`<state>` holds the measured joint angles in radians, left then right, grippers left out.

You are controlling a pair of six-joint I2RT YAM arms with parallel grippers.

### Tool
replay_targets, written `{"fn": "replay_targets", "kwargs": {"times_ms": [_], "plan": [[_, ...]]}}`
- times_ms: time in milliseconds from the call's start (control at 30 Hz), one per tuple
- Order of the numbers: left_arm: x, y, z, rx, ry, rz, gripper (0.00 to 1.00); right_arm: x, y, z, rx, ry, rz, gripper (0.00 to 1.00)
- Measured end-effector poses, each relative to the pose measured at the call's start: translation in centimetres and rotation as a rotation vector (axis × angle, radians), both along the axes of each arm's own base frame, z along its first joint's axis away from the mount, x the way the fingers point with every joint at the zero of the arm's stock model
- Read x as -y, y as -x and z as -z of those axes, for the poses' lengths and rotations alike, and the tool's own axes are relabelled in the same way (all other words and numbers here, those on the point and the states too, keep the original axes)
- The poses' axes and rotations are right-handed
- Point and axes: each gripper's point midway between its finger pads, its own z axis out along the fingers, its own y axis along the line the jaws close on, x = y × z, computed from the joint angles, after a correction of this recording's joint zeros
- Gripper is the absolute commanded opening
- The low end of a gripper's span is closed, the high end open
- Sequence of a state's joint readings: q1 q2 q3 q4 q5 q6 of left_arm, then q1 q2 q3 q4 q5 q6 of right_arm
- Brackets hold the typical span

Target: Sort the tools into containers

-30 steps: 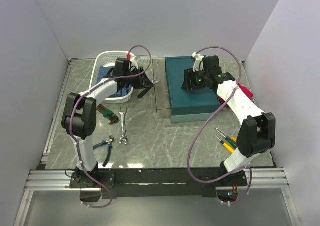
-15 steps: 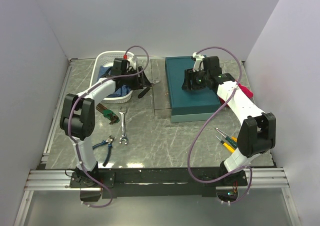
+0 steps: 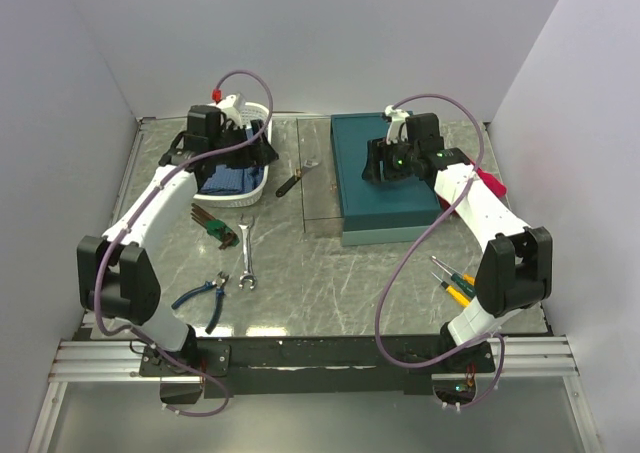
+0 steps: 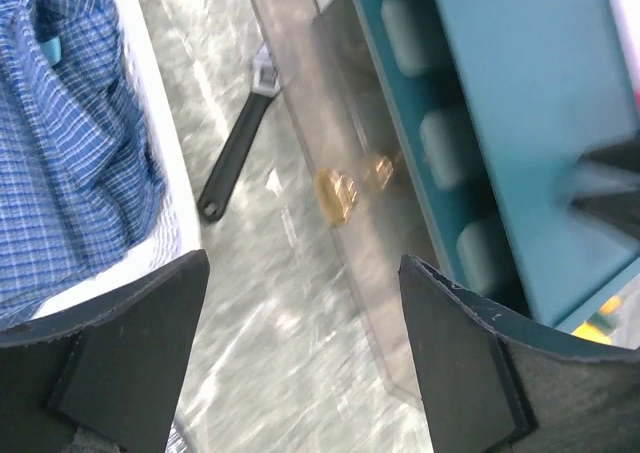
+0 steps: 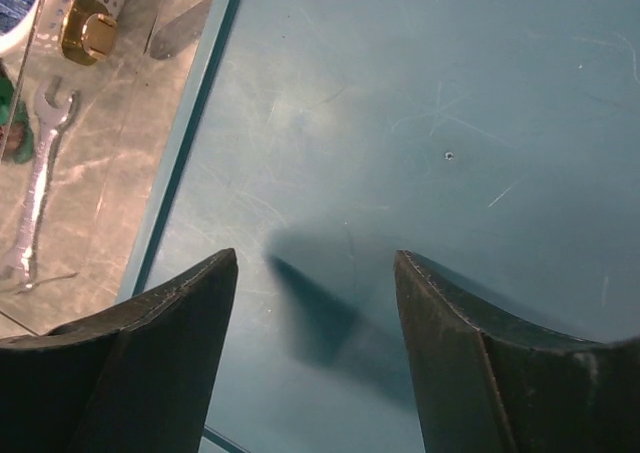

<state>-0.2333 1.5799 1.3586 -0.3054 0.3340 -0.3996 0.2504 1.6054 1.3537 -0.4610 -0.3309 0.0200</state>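
Observation:
The teal box point(image 3: 385, 188) stands at the back right with its lid shut. My right gripper point(image 3: 383, 165) hovers open and empty just above the lid point(image 5: 420, 103). My left gripper point(image 3: 258, 145) is open and empty above the white basket's right rim; in its wrist view the basket is on the left. A black-handled tool point(image 3: 292, 180) lies on the table between basket and box, also in the left wrist view point(image 4: 232, 153). A silver spanner point(image 3: 247, 255), hex keys in a green holder point(image 3: 216, 223) and blue pliers point(image 3: 205, 293) lie front left. Screwdrivers point(image 3: 452, 279) lie front right.
A white basket point(image 3: 255, 188) holds a blue checked cloth point(image 4: 70, 143). A clear tray point(image 4: 345, 223) lies against the box's left side. A red cloth point(image 3: 491, 183) sits right of the box. Walls close in the table on three sides.
My left arm has pulled back to the left, from beside the black-handled tool to over the basket. The tool stays on the table. The right arm has not moved.

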Motion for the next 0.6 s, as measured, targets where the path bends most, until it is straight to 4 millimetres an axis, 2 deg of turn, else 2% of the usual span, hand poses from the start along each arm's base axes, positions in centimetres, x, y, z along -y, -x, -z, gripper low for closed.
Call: {"fn": "replay_targets", "kwargs": {"times_ms": [67,233,333,400,500,600], "plan": [[-0.3,0.9,0.3,-0.002,-0.048,0.031,0.82,0.0,0.0,0.0,0.007,0.007,-0.008,0.79],[-1.8,3.9,3.1,-0.076,-0.209,0.134,0.82,0.2,0.3,-0.1,0.027,0.023,-0.030,0.87],[-3.4,7.2,4.1,-0.060,-0.316,0.222,0.84,0.5,1.0,-0.3,0.031,0.041,-0.046,0.90],[-4.6,10.3,4.3,-0.030,-0.384,0.290,0.85,0.9,1.9,-0.5,0.030,0.058,-0.059,0.91],[-6.1,13.7,4.1,0.016,-0.479,0.363,0.81,1.9,4.3,-1.0,0.032,0.088,-0.076,0.91],[-7.7,15.0,5.3,0.012,-0.570,0.405,0.80,2.6,5.8,-2.1,0.063,0.107,-0.080,0.92]]}}
